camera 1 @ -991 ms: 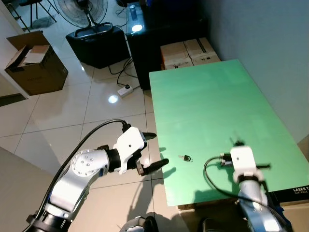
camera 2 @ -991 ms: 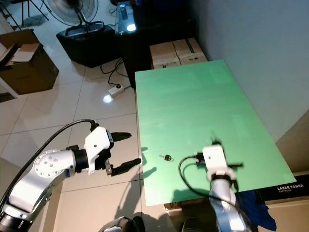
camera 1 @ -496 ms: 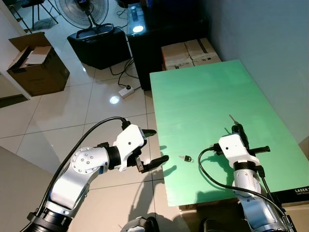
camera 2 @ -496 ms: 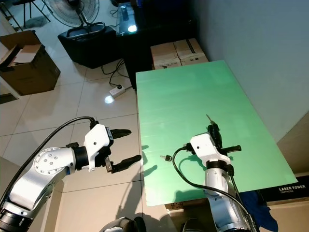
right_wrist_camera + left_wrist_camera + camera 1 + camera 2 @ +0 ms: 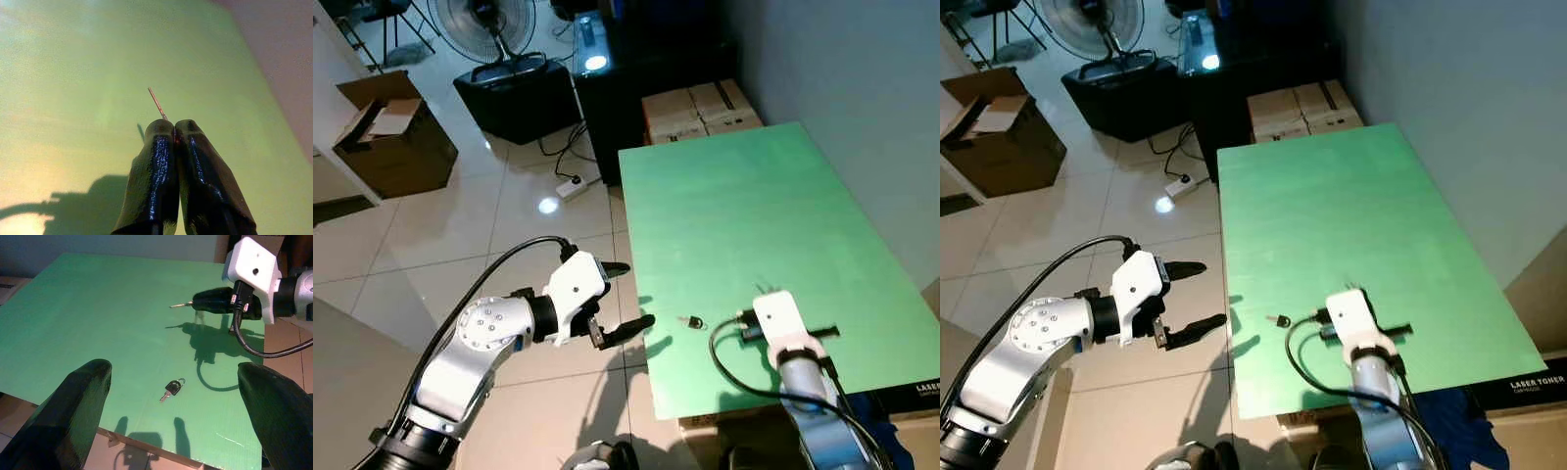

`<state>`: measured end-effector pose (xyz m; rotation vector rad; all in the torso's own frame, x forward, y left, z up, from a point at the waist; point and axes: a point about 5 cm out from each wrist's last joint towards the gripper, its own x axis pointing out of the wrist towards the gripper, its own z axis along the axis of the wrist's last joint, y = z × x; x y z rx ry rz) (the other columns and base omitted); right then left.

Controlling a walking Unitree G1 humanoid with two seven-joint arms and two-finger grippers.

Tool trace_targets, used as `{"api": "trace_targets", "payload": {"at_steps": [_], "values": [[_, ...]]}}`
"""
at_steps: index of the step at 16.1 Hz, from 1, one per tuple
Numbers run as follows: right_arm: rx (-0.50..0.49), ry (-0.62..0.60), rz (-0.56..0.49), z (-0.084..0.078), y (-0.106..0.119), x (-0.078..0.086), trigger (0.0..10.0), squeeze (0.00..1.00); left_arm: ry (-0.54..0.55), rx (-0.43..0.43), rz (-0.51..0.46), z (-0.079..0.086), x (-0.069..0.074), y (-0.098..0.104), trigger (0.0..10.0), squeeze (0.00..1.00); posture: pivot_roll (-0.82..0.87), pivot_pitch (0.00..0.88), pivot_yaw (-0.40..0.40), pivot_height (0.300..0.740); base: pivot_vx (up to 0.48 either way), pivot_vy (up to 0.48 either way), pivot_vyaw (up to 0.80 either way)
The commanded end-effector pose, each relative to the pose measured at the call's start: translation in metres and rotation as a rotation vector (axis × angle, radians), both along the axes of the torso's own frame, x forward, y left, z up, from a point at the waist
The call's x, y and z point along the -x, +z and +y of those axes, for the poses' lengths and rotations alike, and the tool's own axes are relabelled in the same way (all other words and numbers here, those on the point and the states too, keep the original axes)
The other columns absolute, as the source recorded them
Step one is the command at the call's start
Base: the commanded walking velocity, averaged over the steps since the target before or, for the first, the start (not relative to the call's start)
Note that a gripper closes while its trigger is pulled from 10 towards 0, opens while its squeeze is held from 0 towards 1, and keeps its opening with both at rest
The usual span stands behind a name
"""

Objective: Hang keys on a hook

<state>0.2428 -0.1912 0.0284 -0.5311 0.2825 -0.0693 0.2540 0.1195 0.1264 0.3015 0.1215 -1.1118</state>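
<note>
Dim room, glare spot on the floor tiles (image 5: 546, 205), crisp shadows across the green table (image 5: 744, 196).

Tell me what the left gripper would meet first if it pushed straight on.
Probably the small black-headed key lying on the green tabletop: it sits nearly centred ahead of the open left gripper, nearer than the right gripper. Depth is uncertain.

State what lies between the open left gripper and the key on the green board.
Floor, then the green board's edge. No object lies between the left gripper and the key, seen in the left eye view.
</note>
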Motion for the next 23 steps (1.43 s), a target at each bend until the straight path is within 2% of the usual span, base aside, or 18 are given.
{"api": "trace_targets", "payload": {"at_steps": [1,2,6,7,13,15,22,23], "values": [[-0.043,-0.006,0.059,0.001,-0.009,0.004,10.0,0.00,0.012,-0.010,-0.006,0.003,-0.002,0.001,10.0,0.00,-0.03,0.091,0.196,0.740,0.000,0.000,0.00],[-0.046,0.000,0.094,-0.002,-0.013,0.007,10.0,0.00,0.012,-0.005,-0.004,0.001,-0.001,0.000,10.0,0.00,-0.04,0.089,0.192,0.740,0.000,0.000,0.00],[-0.050,-0.048,0.109,-0.013,-0.016,0.008,10.0,0.00,0.010,0.000,-0.004,0.000,0.000,-0.001,10.0,0.00,-0.04,0.083,0.187,0.740,0.000,0.000,0.00],[-0.050,-0.047,0.111,-0.015,-0.017,0.007,10.0,1.00,0.010,0.001,-0.004,-0.001,0.000,-0.002,10.0,0.00,-0.05,0.083,0.189,0.740,0.000,0.000,0.00],[-0.028,-0.060,0.093,-0.025,-0.014,0.003,10.0,1.00,0.007,0.012,0.000,-0.005,0.000,-0.003,10.0,0.00,-0.06,0.091,0.186,0.740,0.000,0.000,0.00],[-0.004,-0.072,0.045,-0.030,-0.006,-0.002,10.0,1.00,0.008,0.015,-0.001,-0.006,-0.001,-0.003,10.0,0.00,-0.06,0.096,0.181,0.740,0.000,0.000,0.00],[-0.003,-0.041,-0.072,-0.025,0.014,-0.015,10.0,1.00,0.011,0.013,-0.006,-0.005,-0.001,-0.002,10.0,0.00,-0.05,0.098,0.183,0.740,0.000,0.000,0.00],[-0.033,-0.008,-0.073,-0.020,0.014,-0.014,10.0,1.00,0.010,0.011,-0.005,-0.005,0.000,-0.003,10.0,0.00,-0.05,0.097,0.184,0.740,0.000,0.000,0.00]]}}
